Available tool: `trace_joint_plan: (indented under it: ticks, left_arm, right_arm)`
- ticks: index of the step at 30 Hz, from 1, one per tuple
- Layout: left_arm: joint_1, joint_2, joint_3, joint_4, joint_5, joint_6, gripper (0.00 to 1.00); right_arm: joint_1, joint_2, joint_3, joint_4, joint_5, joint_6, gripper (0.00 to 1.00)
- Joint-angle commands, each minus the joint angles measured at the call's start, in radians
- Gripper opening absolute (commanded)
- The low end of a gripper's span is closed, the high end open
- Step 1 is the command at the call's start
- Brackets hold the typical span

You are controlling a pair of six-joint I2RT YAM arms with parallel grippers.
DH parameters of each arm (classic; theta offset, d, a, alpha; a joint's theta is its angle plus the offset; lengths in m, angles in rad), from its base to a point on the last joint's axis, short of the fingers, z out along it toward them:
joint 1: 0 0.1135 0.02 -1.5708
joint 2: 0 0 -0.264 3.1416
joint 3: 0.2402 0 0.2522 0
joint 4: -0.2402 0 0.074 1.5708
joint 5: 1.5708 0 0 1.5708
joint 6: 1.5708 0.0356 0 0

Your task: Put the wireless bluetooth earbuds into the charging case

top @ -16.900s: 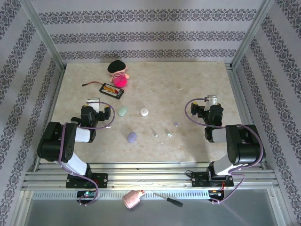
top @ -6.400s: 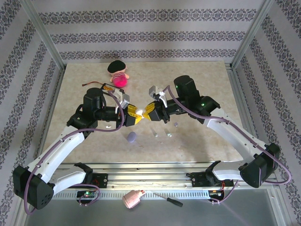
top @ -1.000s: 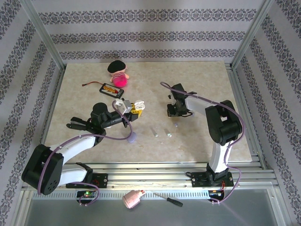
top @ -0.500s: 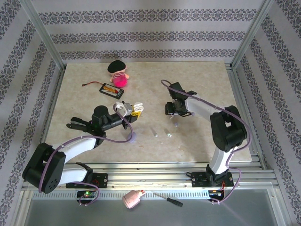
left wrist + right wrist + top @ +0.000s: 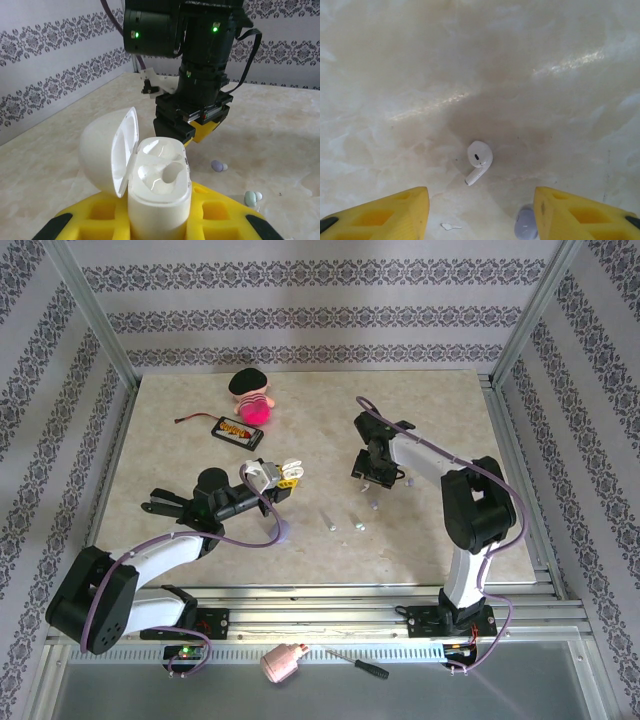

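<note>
R hand (image 5: 480,210) partly closed since prev frame, white bud (image 5: 479,161) below.

Bright, even, cool light falls from above onto the pale marble table (image 5: 440,430), and the arms throw only soft, short shadows on it. The pink toy (image 5: 255,412) glows almost blown out. In the right wrist view, long streaks of glare cross the tabletop, and a dim shadow pools around the sharply focused white earbud (image 5: 479,160). In the left wrist view the charging case (image 5: 160,190) shines with soft highlights.
</note>
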Motion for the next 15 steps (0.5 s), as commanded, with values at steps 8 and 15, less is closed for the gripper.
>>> trace_joint_plan:
  ticks: [8, 15]
  left_arm:
    - [-0.041, -0.017, 0.012, 0.018, 0.01, 0.022, 0.0]
    - [-0.049, -0.002, 0.012, 0.008, 0.003, 0.034, 0.0]
  right_arm:
    - [-0.02, 0.111, 0.083, -0.066, -0.066, 0.017, 0.39]
    - [-0.032, 0.153, 0.109, -0.069, -0.084, 0.013, 0.33]
